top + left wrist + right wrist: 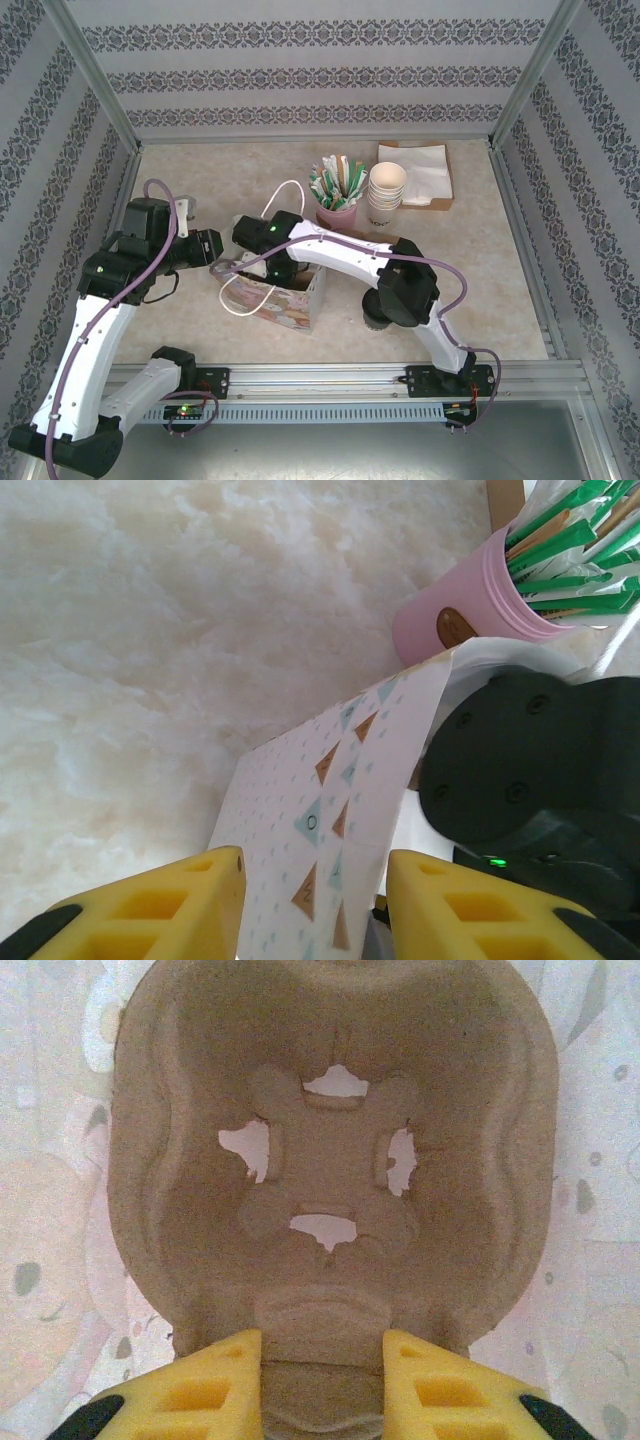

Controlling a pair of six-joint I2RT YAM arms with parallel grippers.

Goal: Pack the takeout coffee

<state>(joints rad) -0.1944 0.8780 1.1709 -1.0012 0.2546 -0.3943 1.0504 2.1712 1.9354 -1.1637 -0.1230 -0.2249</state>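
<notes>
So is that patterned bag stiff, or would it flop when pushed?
Probably floppy: the bag looks like thin paper, its wall standing between the open fingers of the left gripper. Likely light, so a push might slide or tip it, though the tray inside may steady it.

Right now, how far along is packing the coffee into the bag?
Done: the pulp carrier sits inside the patterned bag. In hand: the left gripper straddles the bag's wall, and the right gripper is partly closed over the carrier's empty slot. Left: the takeout coffee, apparently under the right arm's elbow, isn't in the slot yet.
</notes>
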